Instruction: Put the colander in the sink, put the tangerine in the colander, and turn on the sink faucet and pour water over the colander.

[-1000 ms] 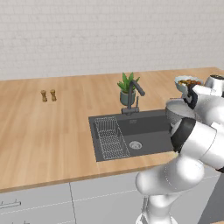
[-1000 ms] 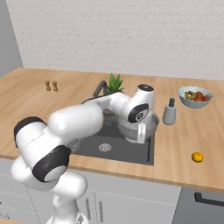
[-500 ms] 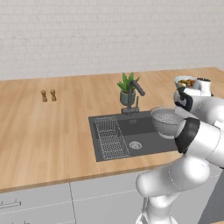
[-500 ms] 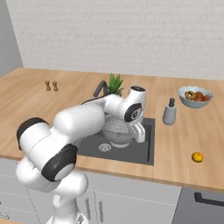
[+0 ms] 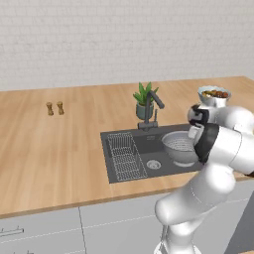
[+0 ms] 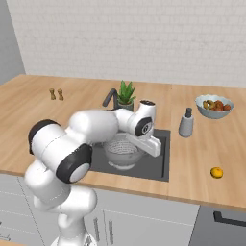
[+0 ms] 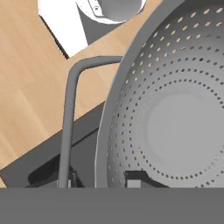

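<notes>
- Gripper is clamped on the rim of the colander, one fingertip inside the bowl, one outside by its handle.
- Colander hangs in the right half of the sink, upright.
- Tangerine lies on the counter, well right of the sink.
- Faucet stands at the sink's far edge.

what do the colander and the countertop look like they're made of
The colander looks like metal: silvery-grey with a dull sheen, thin-walled, punched all over with rows of small holes, and fitted with a bent loop handle. The countertop looks like wood, light tan with faint plank seams and a matte finish; since everything is rendered, it could equally be a wood-look laminate.
</notes>
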